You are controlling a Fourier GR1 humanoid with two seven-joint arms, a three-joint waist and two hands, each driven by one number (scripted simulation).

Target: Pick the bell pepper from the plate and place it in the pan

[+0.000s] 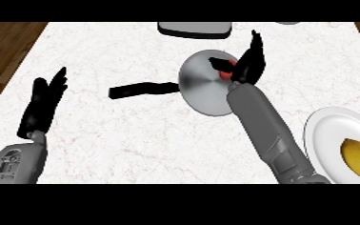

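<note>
Hovering over the silver pan (pixel 200 90), the right hand (pixel 247 64) has its fingers stretched nearly straight and its thumb set apart, with the red bell pepper (pixel 226 72) showing between thumb and palm, inside the pan's rim. The white plate (pixel 320 133), at the right edge of the counter (pixel 141 138), carries a yellow item (pixel 349 155). The left hand (pixel 44 102) rests open at the left, fingers up.

Lone head view, steeply down onto the counter (pixel 141 138) (fairly near)
</note>
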